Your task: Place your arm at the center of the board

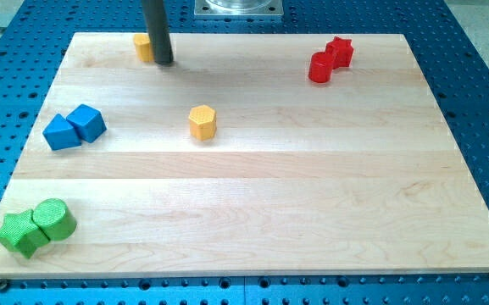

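My tip [163,62] rests near the top left of the wooden board [252,195]. It stands right beside a yellow block [144,47], which the rod partly hides. A yellow hexagonal block [202,122] lies below and to the right of the tip, left of the board's middle. Two blue blocks [74,128] touch each other at the view's left. A green star-like block [19,232] and a green cylinder [55,219] touch at the bottom left. A red cylinder [320,67] and a red star block [340,51] touch at the top right.
The board lies on a blue perforated table [481,102]. A metal mount plate [238,8] sits at the view's top edge, behind the board.
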`<state>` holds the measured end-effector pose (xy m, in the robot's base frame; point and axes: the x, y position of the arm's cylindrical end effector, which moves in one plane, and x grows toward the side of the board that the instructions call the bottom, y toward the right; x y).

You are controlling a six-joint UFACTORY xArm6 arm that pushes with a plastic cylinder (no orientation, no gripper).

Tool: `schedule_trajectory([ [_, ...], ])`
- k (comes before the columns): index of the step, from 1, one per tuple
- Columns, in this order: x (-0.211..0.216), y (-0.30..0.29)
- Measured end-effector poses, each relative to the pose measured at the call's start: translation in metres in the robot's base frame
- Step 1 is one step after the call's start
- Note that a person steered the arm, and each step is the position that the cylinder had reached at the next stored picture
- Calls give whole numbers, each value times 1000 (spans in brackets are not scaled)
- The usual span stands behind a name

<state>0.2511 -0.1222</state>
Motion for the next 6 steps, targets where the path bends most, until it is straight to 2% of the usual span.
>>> schedule_trajectory([
  [1,-20,-12],
  [2,-31,-81],
  [3,-32,-66],
  [4,32,37],
  [5,108,98],
  [6,161,83],
])
